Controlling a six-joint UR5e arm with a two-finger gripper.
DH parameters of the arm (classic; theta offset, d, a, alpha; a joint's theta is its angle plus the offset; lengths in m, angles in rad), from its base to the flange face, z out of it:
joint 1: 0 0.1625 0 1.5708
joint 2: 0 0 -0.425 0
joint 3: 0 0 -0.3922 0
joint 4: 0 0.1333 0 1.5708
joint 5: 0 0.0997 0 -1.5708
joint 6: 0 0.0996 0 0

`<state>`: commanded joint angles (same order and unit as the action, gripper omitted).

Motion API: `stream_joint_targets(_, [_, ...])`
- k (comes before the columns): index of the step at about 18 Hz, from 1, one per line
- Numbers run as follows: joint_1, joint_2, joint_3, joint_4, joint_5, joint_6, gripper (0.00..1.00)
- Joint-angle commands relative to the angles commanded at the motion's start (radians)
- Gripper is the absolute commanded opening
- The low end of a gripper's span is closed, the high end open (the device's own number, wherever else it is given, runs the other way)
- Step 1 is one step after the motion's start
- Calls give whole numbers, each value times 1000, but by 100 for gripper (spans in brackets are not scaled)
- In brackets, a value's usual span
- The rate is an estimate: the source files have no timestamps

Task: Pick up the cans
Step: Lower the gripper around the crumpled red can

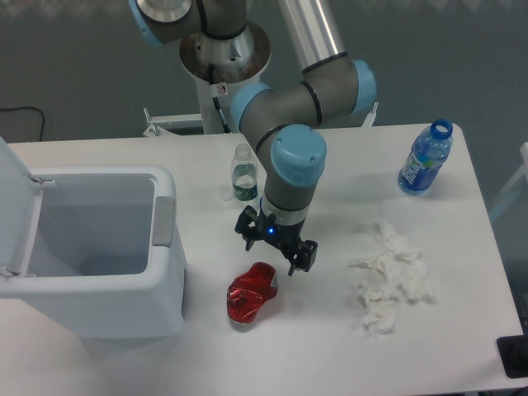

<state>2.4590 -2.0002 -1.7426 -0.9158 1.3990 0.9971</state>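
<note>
A crushed, lumpy red can [251, 295] with a silver end lies on the white table [330, 346], just right of the bin. My gripper [276, 246] hangs just above and slightly right of the can. Its two dark fingers are spread apart and hold nothing. The can is apart from the fingers.
A white open bin [99, 247] stands at the left. A small clear bottle with a green label [243, 175] stands behind the gripper. A blue plastic bottle [426, 158] stands at the back right. Crumpled white tissue [388, 276] lies to the right.
</note>
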Motion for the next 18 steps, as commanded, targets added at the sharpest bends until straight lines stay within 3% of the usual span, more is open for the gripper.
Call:
stream_joint_targets(5, [-9,-38,31,2,0,0,100])
stream_joint_targets(18, [-32,-69,29,6,5,5,100])
